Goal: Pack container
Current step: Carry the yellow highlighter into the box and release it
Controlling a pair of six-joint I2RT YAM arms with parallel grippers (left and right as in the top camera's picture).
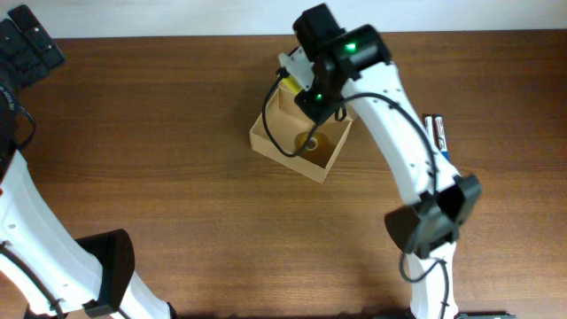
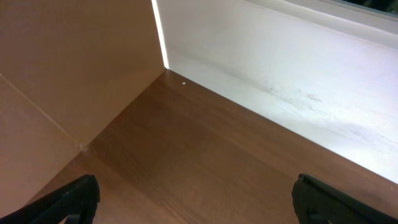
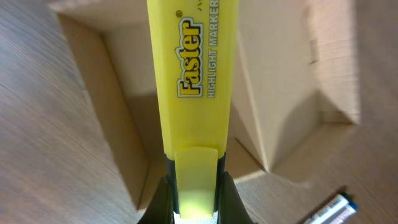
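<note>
Tan cardboard box sits open at the upper middle of the tabletop, flaps up; something small and round lies on its floor, too blurred to name. Right jaws are clamped on the cap end of a yellow highlighter, which juts out ahead of them across the box mouth. In the overhead view the jaws hang over the far rim, so the box is directly below and ahead of them. Whether the free end is already under the rim I cannot tell. Risks, as judged: the grip is at one end only, so the long body could swing and strike a wall or flap. The box is light and unheld, so any such contact would likely push or tip it. Released too high or too tilted, the highlighter may bridge the rim or bounce out. Left jaws are apart over bare wood, well away from the box. Pens lie to the right of it.
</note>
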